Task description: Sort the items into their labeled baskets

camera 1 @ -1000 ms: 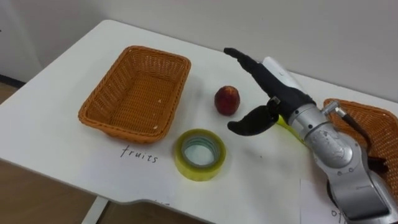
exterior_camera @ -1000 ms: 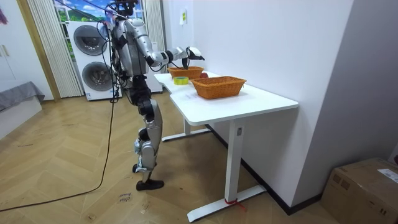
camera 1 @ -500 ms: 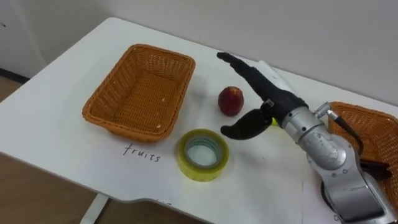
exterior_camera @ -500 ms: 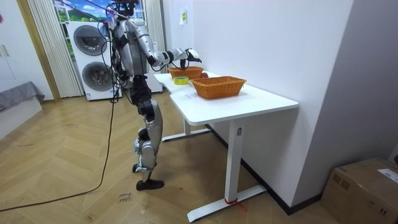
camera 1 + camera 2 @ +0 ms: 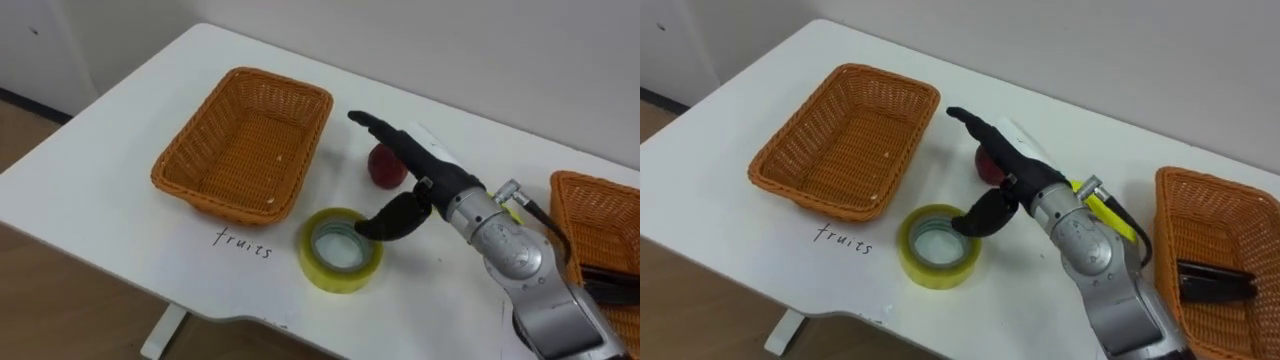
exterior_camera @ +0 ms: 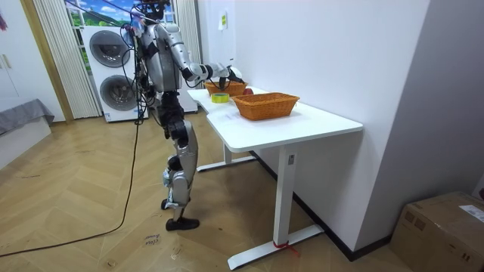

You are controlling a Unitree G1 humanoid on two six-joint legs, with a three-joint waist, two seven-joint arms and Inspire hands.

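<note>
The red fruit (image 5: pixel 382 170), small and round with a dull, blushed skin, sits near the middle of the white table (image 5: pixel 120 210), partly hidden behind the right robot hand (image 5: pixel 432 180). That robot hand is spread and grips nothing. Its fingers (image 5: pixel 385 127) run straight out over the fruit toward 10 o'clock, and its thumb (image 5: pixel 385 222) is swung wide and down toward 7 o'clock. Whether any finger touches the fruit I cannot tell. Close to the thumb tip, at the hand's 7 o'clock, a yellow tape roll (image 5: pixel 340 277) lies flat. At the hand's 9 o'clock stands the left basket (image 5: pixel 245 150), wicker with nothing in it, near the fruit. At 3 o'clock the right basket (image 5: pixel 1200 200) holds a dark object (image 5: pixel 1215 281), and a banana lies under the wrist. The step in hand looks like the approach to grasping the tape roll for the right basket. The next move would call for lowering the palm and closing fingers and thumb round the tape roll. A carry toward 3 o'clock would follow. Being round and smooth, the fruit may roll if nudged.
</note>
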